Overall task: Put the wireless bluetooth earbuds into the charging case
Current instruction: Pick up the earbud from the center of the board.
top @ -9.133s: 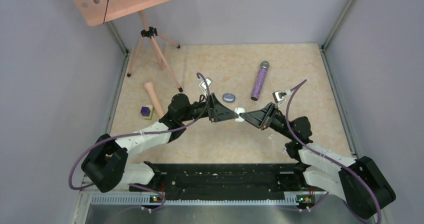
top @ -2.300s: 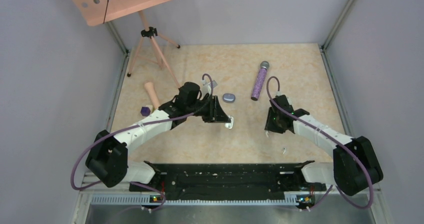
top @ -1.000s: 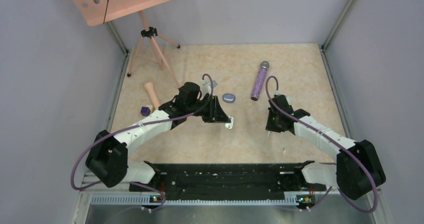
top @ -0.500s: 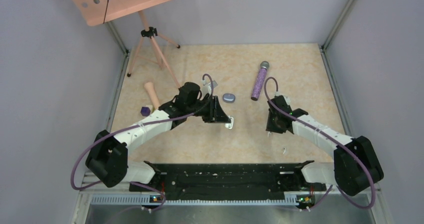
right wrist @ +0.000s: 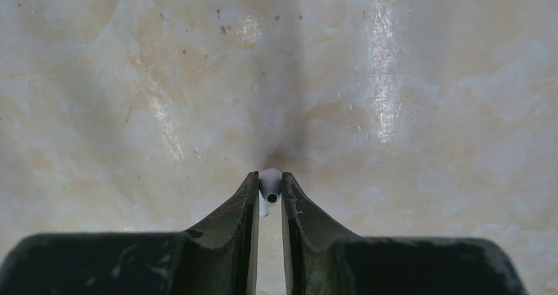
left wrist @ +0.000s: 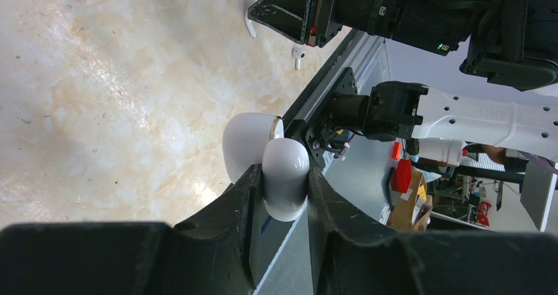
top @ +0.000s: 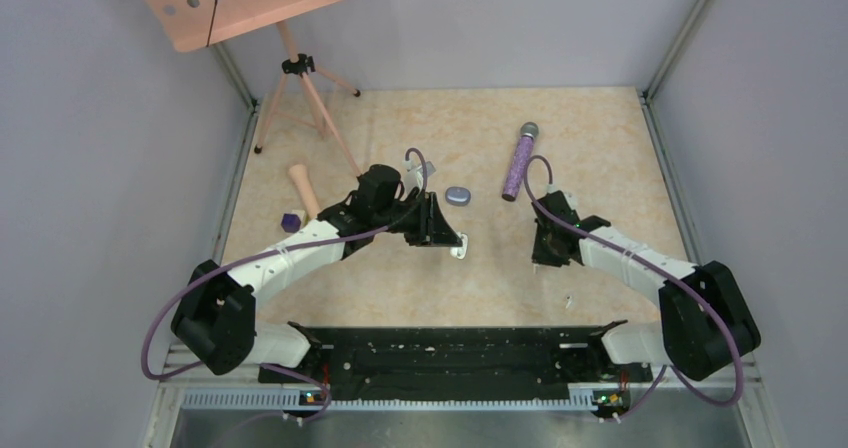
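On the marbled beige table [top: 610, 158], the left gripper [left wrist: 284, 174] is clamped on the white charging case [left wrist: 247, 145], lid open, apparently presenting it. The right gripper [right wrist: 268, 188], jaws nearly closed, pinches a white earbud [right wrist: 269, 177] at the surface, probably to lift it

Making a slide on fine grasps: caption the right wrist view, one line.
Right pincer shut on a white earbud, marbled table behind.

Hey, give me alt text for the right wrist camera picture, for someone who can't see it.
The right pincer pinches a tiny glossy white plastic earbud between its dark fingertips, the stem running back between them. Behind it lies a beige marbled tabletop with patches of glare.
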You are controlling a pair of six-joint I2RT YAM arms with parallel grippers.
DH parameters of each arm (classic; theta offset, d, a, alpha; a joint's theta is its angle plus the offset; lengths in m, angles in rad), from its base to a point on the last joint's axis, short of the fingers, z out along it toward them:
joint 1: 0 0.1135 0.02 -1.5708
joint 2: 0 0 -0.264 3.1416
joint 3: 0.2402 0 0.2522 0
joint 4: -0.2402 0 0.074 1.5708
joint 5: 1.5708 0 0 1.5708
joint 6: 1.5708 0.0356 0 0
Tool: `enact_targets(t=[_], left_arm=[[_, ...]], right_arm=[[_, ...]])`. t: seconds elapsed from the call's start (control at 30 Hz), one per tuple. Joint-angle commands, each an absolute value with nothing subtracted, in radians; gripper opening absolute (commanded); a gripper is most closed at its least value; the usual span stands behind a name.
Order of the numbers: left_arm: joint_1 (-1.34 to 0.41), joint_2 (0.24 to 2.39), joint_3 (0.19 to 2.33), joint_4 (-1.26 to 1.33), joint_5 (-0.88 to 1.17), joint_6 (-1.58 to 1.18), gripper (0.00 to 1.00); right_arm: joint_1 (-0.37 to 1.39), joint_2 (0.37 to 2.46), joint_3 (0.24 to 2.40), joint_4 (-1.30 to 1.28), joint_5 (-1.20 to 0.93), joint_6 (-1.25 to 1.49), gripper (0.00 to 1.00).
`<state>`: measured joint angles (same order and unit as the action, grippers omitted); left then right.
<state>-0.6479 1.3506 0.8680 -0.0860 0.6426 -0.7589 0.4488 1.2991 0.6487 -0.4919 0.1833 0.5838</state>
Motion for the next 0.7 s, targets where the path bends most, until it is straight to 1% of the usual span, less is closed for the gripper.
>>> enact_targets(t=[0.0, 0.17, 0.33, 0.43, 0.5, 0.53, 0.67], left_arm=[[-0.65, 1.336, 0.901, -0.067, 0.664, -0.745, 0.0], [-0.651, 1.336, 0.899, -0.066, 0.664, -0.745, 0.0], [-0.65, 1.334, 0.901, -0.072, 0.662, -0.741, 0.0], [-0.651, 1.335, 0.9, -0.07, 0.662, -0.742, 0.0], [-0.651, 1.336, 0.901, -0.07, 0.663, -0.741, 0.0], [-0.651, 1.337, 0.902, -0.071, 0.662, -0.742, 0.0], [-0.65, 1.338, 0.901, -0.072, 0.663, -0.742, 0.0]], right_arm=[[0.455, 1.313, 0.652, -0.466, 0.198, 0.576, 0.12], [0.453, 1.304, 0.65, -0.458, 0.18, 0.586, 0.01], [0.44, 1.273, 0.644, -0.439, 0.127, 0.591, 0.0], [0.44, 1.269, 0.642, -0.437, 0.122, 0.581, 0.05], [0.44, 1.275, 0.64, -0.437, 0.117, 0.573, 0.14], [0.439, 1.278, 0.638, -0.437, 0.114, 0.57, 0.17], [0.439, 1.267, 0.632, -0.444, 0.122, 0.571, 0.18]])
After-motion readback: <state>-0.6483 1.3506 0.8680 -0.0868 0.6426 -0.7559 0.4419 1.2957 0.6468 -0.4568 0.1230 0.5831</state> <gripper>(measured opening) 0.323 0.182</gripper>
